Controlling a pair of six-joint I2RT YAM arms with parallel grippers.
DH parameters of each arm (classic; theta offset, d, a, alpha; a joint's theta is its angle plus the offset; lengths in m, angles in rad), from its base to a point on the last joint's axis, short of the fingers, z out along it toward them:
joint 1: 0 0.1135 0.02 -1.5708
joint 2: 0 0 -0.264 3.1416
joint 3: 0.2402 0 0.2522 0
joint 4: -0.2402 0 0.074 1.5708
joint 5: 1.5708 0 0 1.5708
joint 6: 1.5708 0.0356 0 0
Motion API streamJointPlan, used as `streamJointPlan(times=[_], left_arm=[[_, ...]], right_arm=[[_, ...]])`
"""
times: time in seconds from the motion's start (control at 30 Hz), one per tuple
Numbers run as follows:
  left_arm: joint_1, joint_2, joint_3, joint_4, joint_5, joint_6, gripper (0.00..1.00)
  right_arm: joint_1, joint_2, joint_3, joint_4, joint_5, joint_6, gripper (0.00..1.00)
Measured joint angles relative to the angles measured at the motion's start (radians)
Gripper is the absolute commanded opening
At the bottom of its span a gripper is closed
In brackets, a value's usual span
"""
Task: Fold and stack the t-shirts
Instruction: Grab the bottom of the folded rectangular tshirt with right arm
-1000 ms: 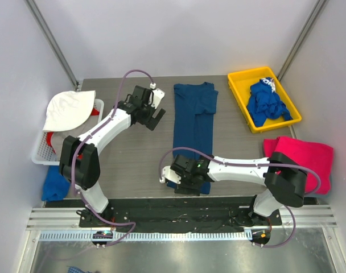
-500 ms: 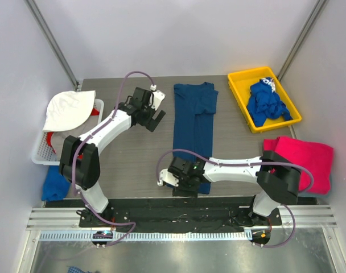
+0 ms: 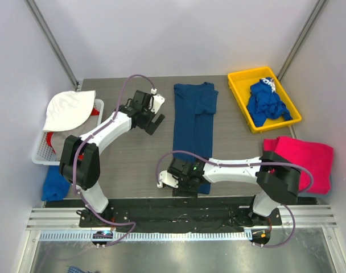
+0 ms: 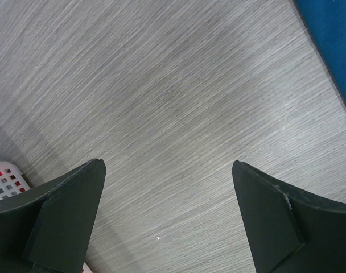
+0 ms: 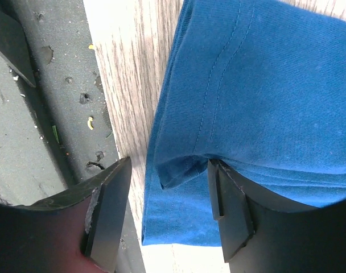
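The navy t-shirt point(image 3: 193, 122) lies folded into a long strip down the middle of the table, its print hidden. My right gripper point(image 3: 182, 182) is open at the shirt's near end. In the right wrist view its jaws point(image 5: 167, 210) straddle a raised corner of the hem point(image 5: 181, 170) at the table's front edge; one finger point(image 5: 233, 210) lies on the cloth. My left gripper point(image 3: 157, 118) is open and empty above bare table, left of the shirt; the shirt's edge point(image 4: 335, 34) shows at its far right. The royal-blue t-shirt point(image 3: 266, 104) lies crumpled in the yellow tray point(image 3: 239, 79). The magenta t-shirt point(image 3: 304, 156) lies at the right edge.
A white basket point(image 3: 42, 153) stands at the left edge with a white cloth point(image 3: 68, 110) draped over it; its corner shows in the left wrist view point(image 4: 5, 182). A blue cloth point(image 3: 53, 185) lies below it. The black base rail point(image 5: 42, 114) runs just beyond the shirt's hem.
My right gripper has slid a little nearer along the shirt's near end. My left gripper has drifted slightly nearer. The shirts have not moved.
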Motion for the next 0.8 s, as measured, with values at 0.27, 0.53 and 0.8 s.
streamJointPlan(times=[0.27,0.53,0.8], left_arm=[[0.005,-0.010,-0.027,0.006,0.000,0.001,1.00],[0.005,-0.017,-0.033,0.007,0.001,0.001,1.00],[0.008,-0.020,-0.040,0.013,0.000,0.002,1.00]], right_arm=[[-0.045,0.006,-0.002,0.017,-0.051,-0.027,0.45],[-0.083,0.018,0.005,0.035,-0.066,-0.055,0.19],[-0.092,0.023,0.019,0.027,-0.063,-0.062,0.01]])
